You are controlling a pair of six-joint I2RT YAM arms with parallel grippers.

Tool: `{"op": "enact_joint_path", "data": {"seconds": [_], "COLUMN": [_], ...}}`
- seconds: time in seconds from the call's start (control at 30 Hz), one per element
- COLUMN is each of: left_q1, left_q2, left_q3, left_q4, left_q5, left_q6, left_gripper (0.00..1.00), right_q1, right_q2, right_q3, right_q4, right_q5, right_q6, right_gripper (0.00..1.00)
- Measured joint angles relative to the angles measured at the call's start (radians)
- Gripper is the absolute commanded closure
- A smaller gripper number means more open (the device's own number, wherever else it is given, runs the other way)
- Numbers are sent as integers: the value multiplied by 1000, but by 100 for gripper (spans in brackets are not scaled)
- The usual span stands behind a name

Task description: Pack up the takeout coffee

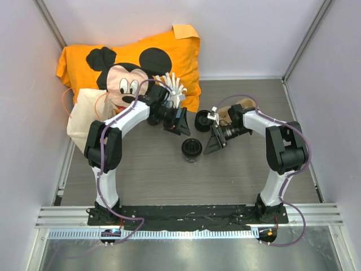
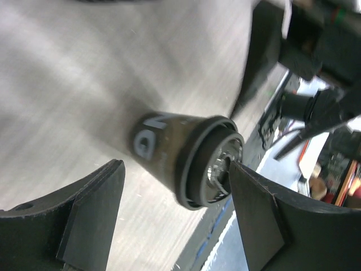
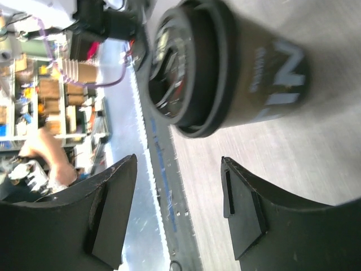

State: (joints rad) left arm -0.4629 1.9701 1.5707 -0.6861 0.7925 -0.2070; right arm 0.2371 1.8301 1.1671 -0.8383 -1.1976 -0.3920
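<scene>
Takeout coffee (image 1: 192, 149) stands upright on the table (image 1: 146, 175), black lid on, between our two grippers and touching neither. Our left gripper (image 1: 179, 121) hangs just behind and left of the cup, jaws spread wide and empty. Our right gripper (image 1: 217, 141) sits just beside it on the right, jaws also apart, holding nothing.

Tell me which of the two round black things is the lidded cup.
The takeout coffee, the front one in the top view: ridged lid, lettered dark body. The black ring behind it is squat and hollow.
</scene>
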Motion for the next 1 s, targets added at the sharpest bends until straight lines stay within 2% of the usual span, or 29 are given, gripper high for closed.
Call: {"op": "enact_joint_path", "data": {"seconds": [0.27, 0.67, 0.77, 0.8, 0.87, 0.93, 1.0], "left_q1": [33, 0, -5, -7, -7, -8, -9], "left_q2": [2, 32, 32, 32, 32, 32, 32], "left_q3": [-5, -9, -23, -30, -41, -47, -48], "left_q4": [119, 180, 195, 200, 201, 201, 202], "left_q5": [42, 43, 33, 26, 17, 11, 8], "left_q6": [-71, -109, -119, -123, -127, -128, -130], "left_gripper": [21, 21, 21, 21, 21, 21, 21], "right_q1": [10, 43, 43, 43, 42, 42, 42], "right_q2": [122, 185, 172, 135, 35, -63, -107], "right_q3": [93, 126, 110, 52, -86, -190, -198], "right_q4": [-280, -366, -303, -169, 48, 185, 253], "right_q5": [-81, -106, -92, -65, 0, 51, 74], "right_q6": [-296, -399, -321, -234, -39, 109, 196], "right_gripper": [36, 39, 34, 30, 30, 31, 31]}}
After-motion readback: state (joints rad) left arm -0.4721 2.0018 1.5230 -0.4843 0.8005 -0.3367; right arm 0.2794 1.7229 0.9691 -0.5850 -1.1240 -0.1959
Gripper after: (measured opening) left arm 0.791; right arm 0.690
